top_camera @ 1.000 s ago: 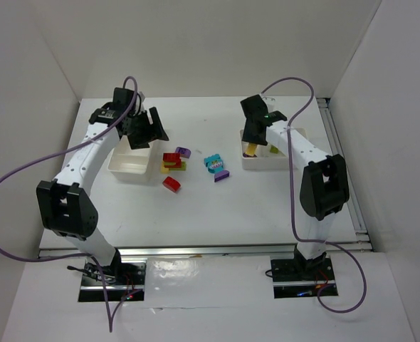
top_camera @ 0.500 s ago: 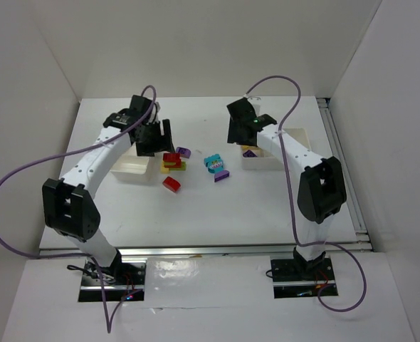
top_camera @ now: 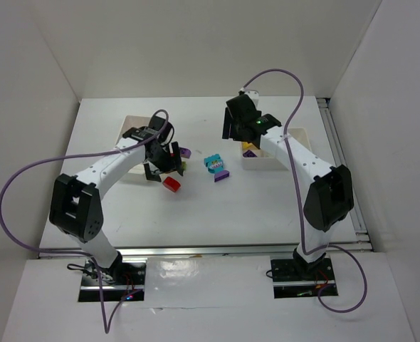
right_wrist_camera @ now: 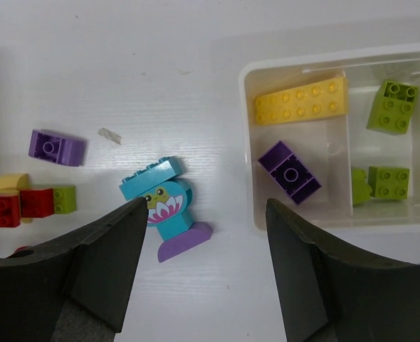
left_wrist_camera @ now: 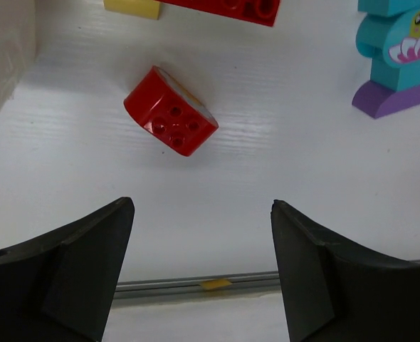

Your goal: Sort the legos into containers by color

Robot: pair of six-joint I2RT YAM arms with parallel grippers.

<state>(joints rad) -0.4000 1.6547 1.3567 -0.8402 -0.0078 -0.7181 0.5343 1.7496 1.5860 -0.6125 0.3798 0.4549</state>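
A: Largest first. Where are the trays relative to the fingers?
B: On the table, the right tray lies ahead of the right gripper, out past the finger at the wrist view's right. Of the left tray only a wall shows, ahead of the left gripper and outside its view-left finger.
A: Finger state?
B: Both pairs spread wide. Nothing between them, nothing touched.
A: Bricks, right side?
B: In the right tray, a yellow plate and a purple brick lie on one side of a divider, with lime bricks on the other. A cyan figure on a purple base lies face up on the table, just ahead of the gap between the fingers. A loose purple brick and a mixed cluster of red, yellow and lime lie ahead of the view-left finger.
A: Left side?
B: A curved red brick lies ahead of the gap, apart from both fingers.
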